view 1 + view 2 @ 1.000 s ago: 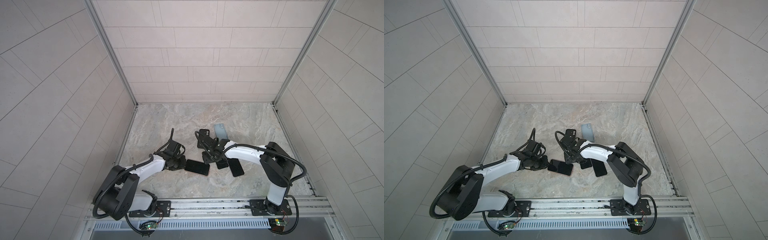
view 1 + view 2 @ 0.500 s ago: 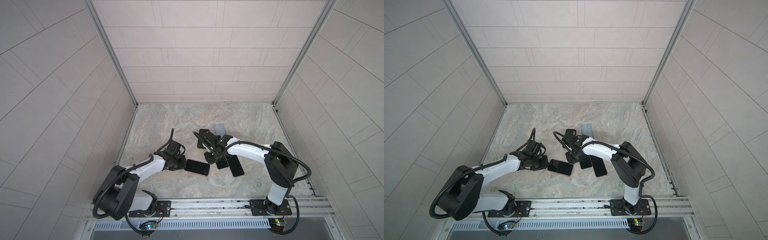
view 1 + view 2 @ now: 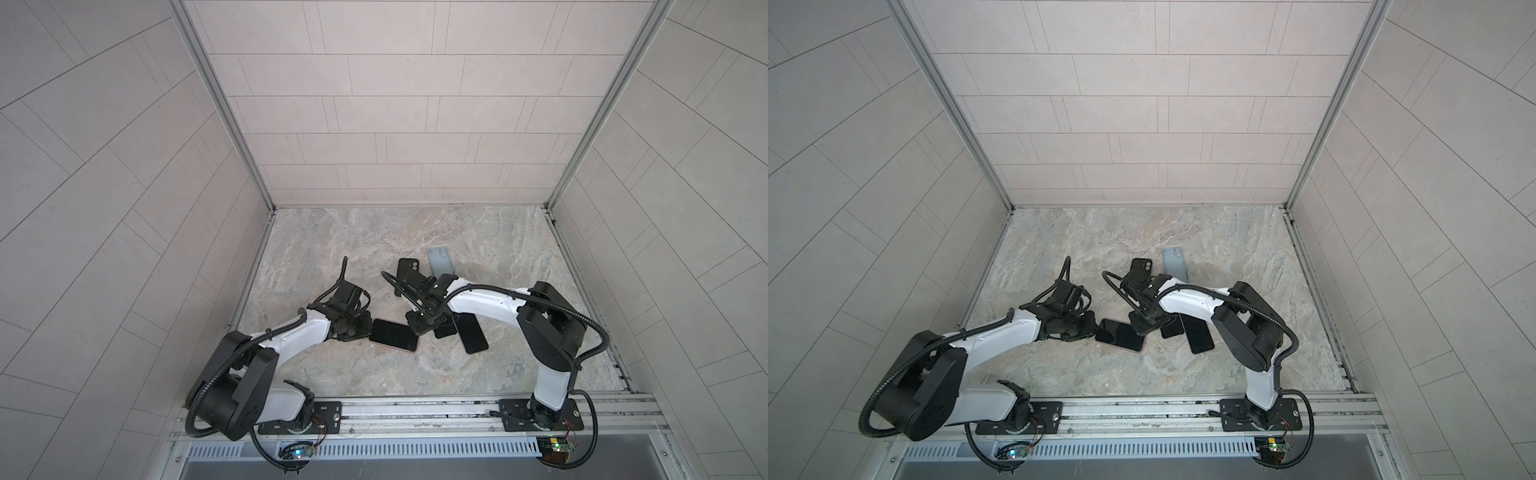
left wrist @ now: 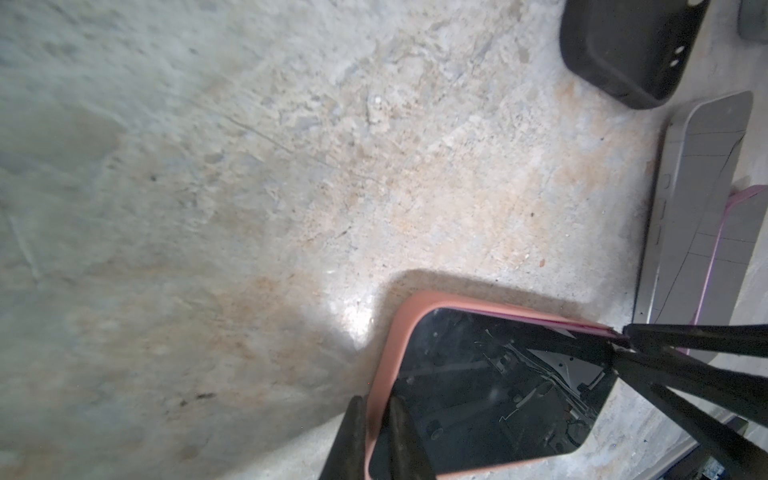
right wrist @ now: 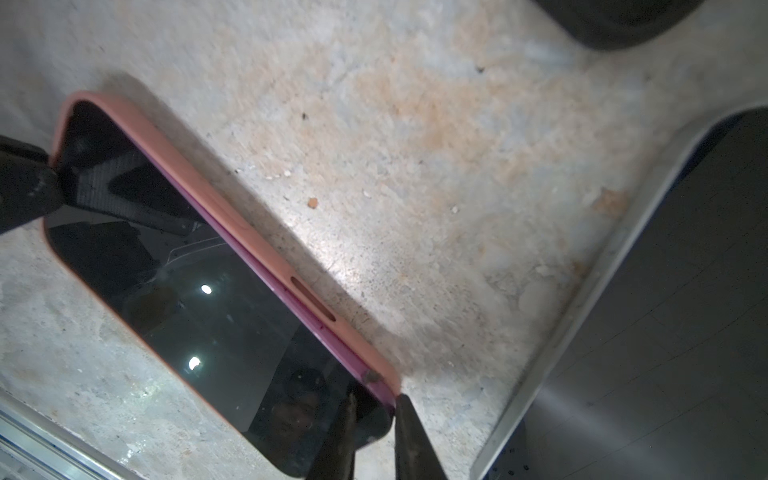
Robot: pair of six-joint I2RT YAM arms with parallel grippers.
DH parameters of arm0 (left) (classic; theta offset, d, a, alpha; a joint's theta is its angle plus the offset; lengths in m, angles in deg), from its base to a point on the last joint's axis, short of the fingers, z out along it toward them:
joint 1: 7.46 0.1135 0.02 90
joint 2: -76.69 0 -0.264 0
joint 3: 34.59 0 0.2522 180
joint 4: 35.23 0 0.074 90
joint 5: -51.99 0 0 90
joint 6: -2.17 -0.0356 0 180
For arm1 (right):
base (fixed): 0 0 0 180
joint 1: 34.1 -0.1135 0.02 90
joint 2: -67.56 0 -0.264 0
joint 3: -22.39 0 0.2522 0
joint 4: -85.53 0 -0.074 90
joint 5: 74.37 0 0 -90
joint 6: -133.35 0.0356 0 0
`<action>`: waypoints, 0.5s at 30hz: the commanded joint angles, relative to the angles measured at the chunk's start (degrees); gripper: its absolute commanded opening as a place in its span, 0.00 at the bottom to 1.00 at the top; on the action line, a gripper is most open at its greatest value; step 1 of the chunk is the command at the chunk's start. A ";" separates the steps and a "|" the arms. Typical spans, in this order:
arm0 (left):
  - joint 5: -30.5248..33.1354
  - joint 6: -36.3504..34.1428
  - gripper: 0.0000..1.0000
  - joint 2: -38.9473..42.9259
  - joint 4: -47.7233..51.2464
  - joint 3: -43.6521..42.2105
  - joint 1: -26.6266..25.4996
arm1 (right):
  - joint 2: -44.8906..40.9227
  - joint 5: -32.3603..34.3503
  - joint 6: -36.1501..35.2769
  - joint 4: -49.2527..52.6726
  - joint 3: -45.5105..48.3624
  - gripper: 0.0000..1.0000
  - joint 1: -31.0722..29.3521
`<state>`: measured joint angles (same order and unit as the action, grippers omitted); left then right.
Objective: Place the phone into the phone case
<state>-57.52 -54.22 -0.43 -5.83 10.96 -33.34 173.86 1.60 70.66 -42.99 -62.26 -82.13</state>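
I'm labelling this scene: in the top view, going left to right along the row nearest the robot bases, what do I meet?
left gripper → pink-cased phone → right gripper → dark-screened phone

Both arms are built alike: glossy white link shells, as on the left arm [image 3: 291, 338] and right arm [image 3: 484, 307], between chunky matte-black joint housings. Ribbed black cable conduit [image 3: 584, 321] loops along each. Black base plates [image 3: 328, 415] carry silver screws; small circuit boards [image 3: 557, 446] with lit LEDs sit beneath. The left pincer [image 4: 376, 401] and right pincer [image 5: 378, 399] taper to thin black blades.
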 commanded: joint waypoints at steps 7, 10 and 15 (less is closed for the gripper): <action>0.69 -0.21 0.13 0.55 2.20 -0.41 -0.13 | 4.26 2.58 -0.15 5.45 1.34 0.11 -1.89; 0.61 -0.21 0.13 0.63 2.43 -0.33 -0.13 | 5.79 0.56 -0.15 5.38 2.44 0.10 -2.15; 0.33 -0.21 0.13 0.12 2.21 -0.16 -0.15 | 7.41 -1.22 -1.35 6.66 3.39 0.11 -2.15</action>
<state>-57.72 -54.22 -0.43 -5.68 10.96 -33.34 174.71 3.53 70.34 -41.40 -62.98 -82.90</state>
